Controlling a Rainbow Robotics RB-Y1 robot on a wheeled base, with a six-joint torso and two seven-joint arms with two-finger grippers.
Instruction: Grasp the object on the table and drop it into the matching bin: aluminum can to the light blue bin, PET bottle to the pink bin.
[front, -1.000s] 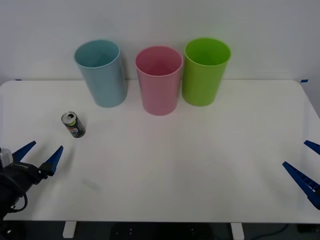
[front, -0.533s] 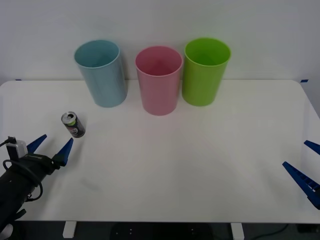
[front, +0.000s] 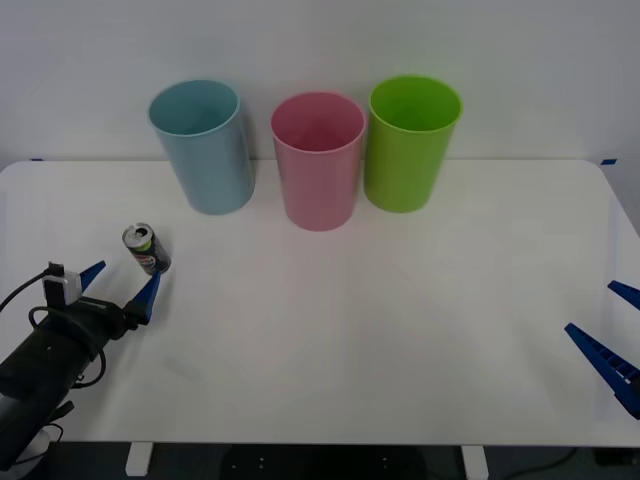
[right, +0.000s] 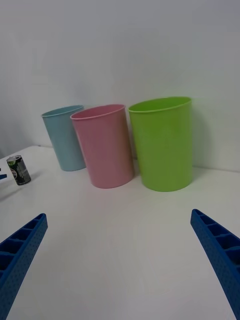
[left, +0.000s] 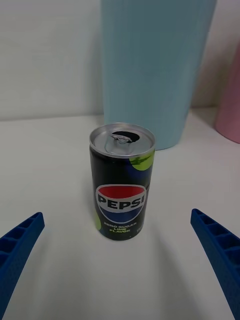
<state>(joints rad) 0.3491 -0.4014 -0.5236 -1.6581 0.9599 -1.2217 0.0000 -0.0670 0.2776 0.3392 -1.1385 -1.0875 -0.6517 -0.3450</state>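
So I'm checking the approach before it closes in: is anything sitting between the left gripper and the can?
Nothing visible. The left gripper is open just short of the upright aluminum can, with bare table between them; the light blue bin stands behind the can.

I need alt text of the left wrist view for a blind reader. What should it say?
An upright, opened Pepsi can stands on the white table, centred ahead of the open left gripper. The light blue bin rises behind it.

plain white wall (front: 320, 40) behind everything; soft even light; bit of dark floor (front: 300, 462) under the front edge
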